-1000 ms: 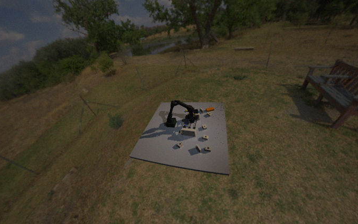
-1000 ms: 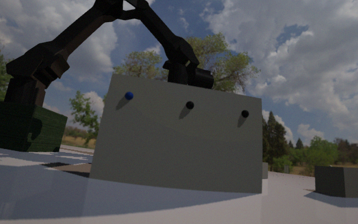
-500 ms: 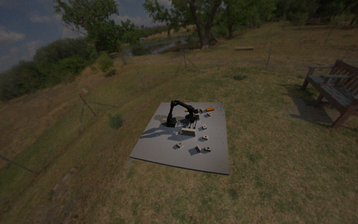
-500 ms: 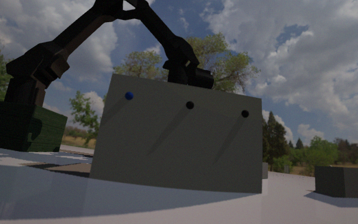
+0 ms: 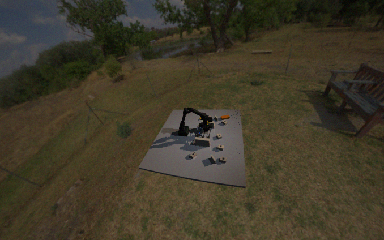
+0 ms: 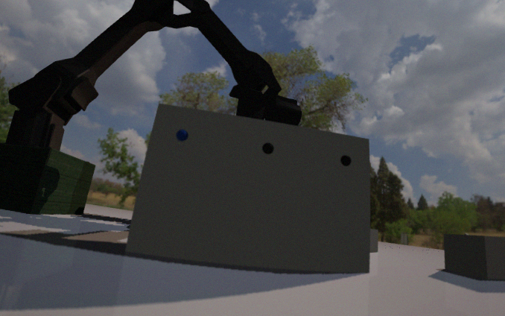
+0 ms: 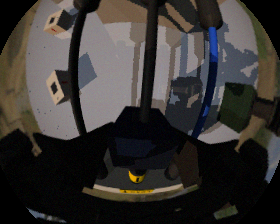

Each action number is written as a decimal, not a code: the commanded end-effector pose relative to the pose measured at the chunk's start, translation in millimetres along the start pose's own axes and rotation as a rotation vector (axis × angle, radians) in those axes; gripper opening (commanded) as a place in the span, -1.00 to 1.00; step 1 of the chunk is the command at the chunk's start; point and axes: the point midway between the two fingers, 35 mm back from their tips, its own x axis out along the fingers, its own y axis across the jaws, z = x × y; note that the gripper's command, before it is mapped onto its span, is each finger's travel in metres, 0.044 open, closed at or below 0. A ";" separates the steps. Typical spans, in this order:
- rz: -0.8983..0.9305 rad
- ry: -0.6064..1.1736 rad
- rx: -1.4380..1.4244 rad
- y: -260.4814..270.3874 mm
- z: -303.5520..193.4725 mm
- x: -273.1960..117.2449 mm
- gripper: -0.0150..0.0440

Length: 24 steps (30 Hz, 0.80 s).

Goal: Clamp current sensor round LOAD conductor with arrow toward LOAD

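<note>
A dark block (image 7: 140,147), which looks like the sensor, sits at the middle black conductor (image 7: 149,60). Its arrow and latch cannot be made out. My gripper (image 5: 205,126) is open around the block, low over the conductors; the panel hides its fingers in the exterior view. Another black conductor (image 7: 74,60) runs to the left in the wrist view and a blue conductor (image 7: 212,55) to the right. Their ends show in the panel (image 6: 246,203) (image 5: 201,142). No LOAD lettering is readable.
Several pale blocks with dark squares stand about, among them one block (image 5: 220,147) near the panel. An orange block (image 5: 225,116) lies at the back. Upright plates stand at the front (image 5: 212,159) and back (image 5: 216,118). A block (image 6: 501,256) carries a red arrow.
</note>
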 end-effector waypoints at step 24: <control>0.000 -0.003 -0.001 -0.9 -0.4 -104.3 1.00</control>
